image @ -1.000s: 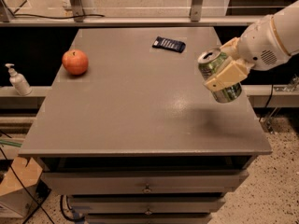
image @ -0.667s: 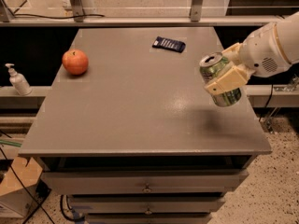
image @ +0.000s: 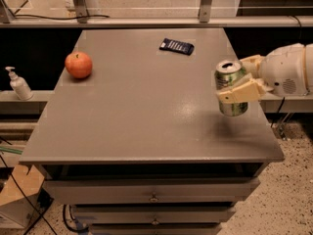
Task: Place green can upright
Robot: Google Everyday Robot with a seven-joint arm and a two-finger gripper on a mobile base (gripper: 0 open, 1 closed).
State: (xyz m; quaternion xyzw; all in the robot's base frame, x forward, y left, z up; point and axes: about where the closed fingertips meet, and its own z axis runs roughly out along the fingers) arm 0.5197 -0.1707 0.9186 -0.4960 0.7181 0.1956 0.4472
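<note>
Claw [image: 234, 80] sits at the right side of the counter [image: 137, 116], reaching in from the right edge, closed around the green can [image: 234, 106]. One pale finger crosses the front of the can body and the other shows behind it near the rim. The can is held close to upright, silver pull-tab end on top, perhaps leaning slightly toward the counter's middle. The bottom appears to be off the surface, with a soft shadow on the counter just below it, but contact cannot be ruled out from this angle. It hangs over the right-hand part of the counter, near the right edge and well apart from the apple [image: 78, 64] at back left and the dark flat object [image: 176, 46] at the back. A soap bottle [image: 18, 84] stands on the ledge off to the left, out of play. Judgement: carry is done, set-down not yet. Risks: opening the claw with the base above the surface or tilted would let the can land on its rim, topple and roll, and the nearby edge leaves little room before it falls to the floor. A finger dragging on the wall during release could also tip it, since a light can gives little resistance.
</note>
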